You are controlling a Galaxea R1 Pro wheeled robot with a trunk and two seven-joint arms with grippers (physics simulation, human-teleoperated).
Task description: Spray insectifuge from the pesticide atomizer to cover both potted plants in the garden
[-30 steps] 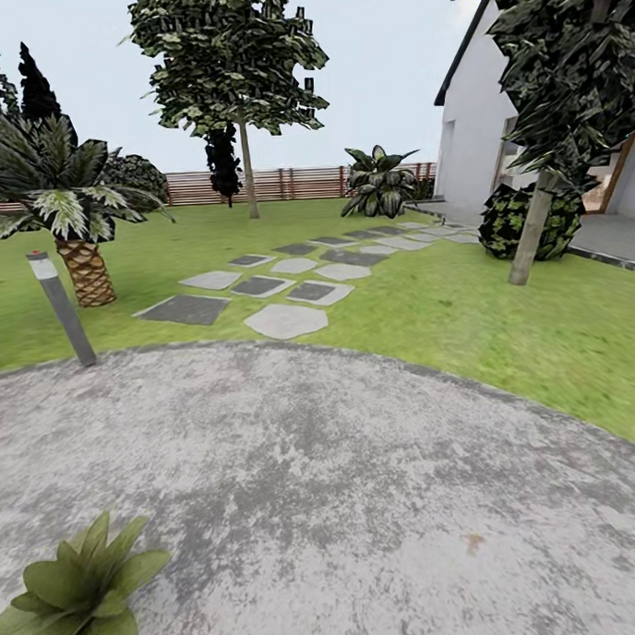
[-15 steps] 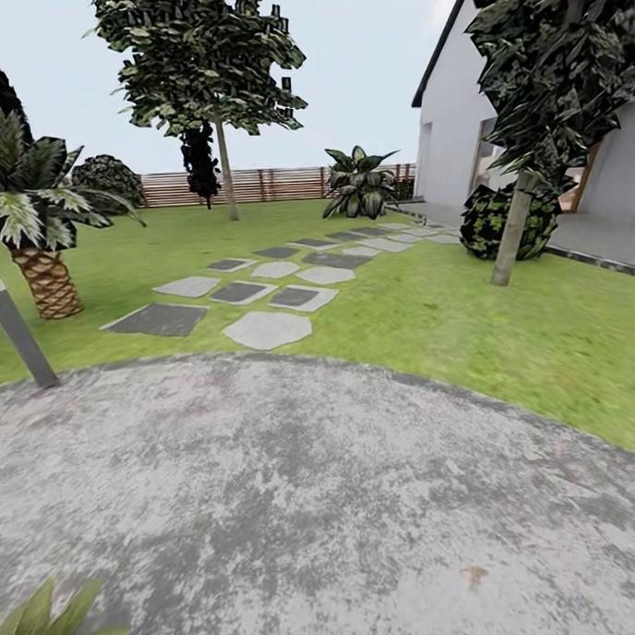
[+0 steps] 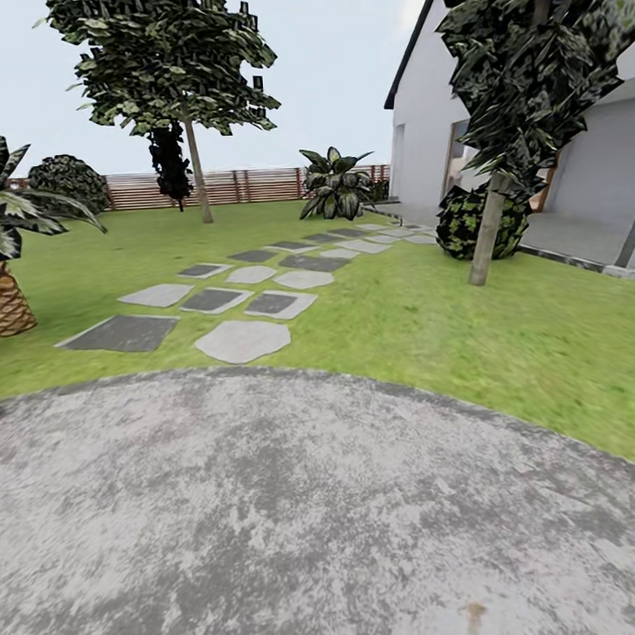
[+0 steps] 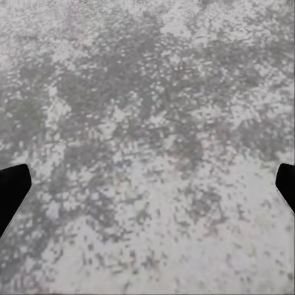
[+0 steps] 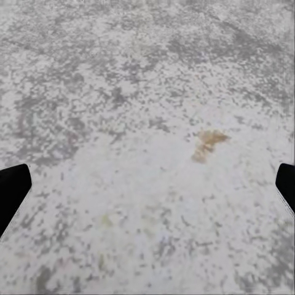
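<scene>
The garden lies ahead in the head view: a grey mottled stone patio [image 3: 298,512] under me, green lawn [image 3: 447,330] beyond it, and a brown slatted fence [image 3: 247,185] at the back. The pesticide atomizer and the potted plants are out of view. My left gripper [image 4: 147,190] hangs open over bare patio stone, with one dark fingertip [image 4: 12,187] at each side of the left wrist view. My right gripper [image 5: 147,190] is open too, above stone with a small brown stain [image 5: 208,144]. Nothing is held in either.
Stepping stones [image 3: 243,339] run from the patio edge across the lawn toward a white house [image 3: 430,137]. A palm [image 3: 2,276] stands at the left edge. On the right are a thin tree trunk [image 3: 485,236] and a dark round bush [image 3: 461,221].
The whole head view has swung to the right, so the camera moved. The low broad-leaved plant at the bottom left and the grey post have slid out of the picture.
</scene>
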